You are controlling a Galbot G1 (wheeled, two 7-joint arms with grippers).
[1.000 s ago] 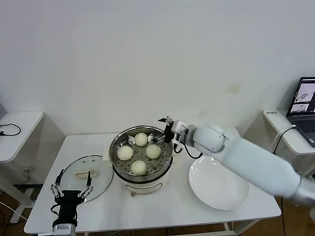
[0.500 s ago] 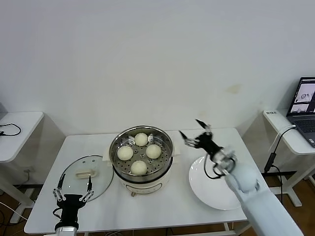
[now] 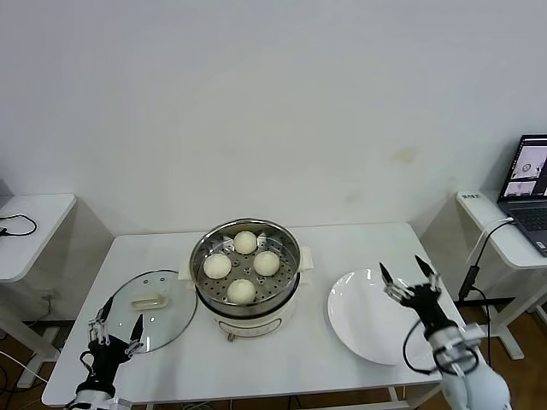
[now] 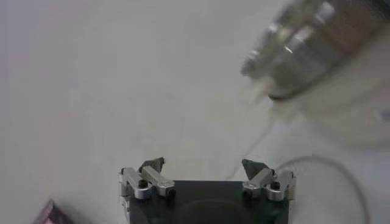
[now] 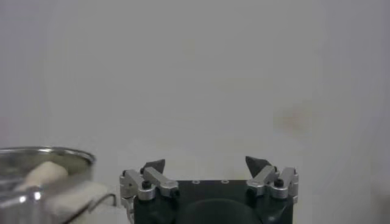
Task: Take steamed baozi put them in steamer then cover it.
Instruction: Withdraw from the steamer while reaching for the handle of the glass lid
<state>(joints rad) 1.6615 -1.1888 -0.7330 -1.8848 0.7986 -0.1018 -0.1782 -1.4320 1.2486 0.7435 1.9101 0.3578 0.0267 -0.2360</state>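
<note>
Four cream-white baozi (image 3: 242, 266) lie in the steel steamer (image 3: 291, 275) on its cream-white pot base at the table's middle. The steamer's rim also shows in the right wrist view (image 5: 36, 159) and in the left wrist view (image 4: 304, 42). The glass cover (image 3: 167, 312) with its cream handle lies flat on the table to the steamer's left. My left gripper (image 3: 109, 329) is open and empty at the table's front left edge, just in front of the cover. My right gripper (image 3: 410, 278) is open and empty above the right side of the white plate (image 3: 359, 320).
The white plate is bare, to the right of the steamer. Small side tables stand to the left (image 3: 30, 226) and right (image 3: 504, 231), the right one with a laptop (image 3: 528, 184). A white wall lies behind the table.
My right arm has pulled back from the steamer's right rim, to the right and toward me, over the plate. My left gripper has sunk a little toward the front edge.
</note>
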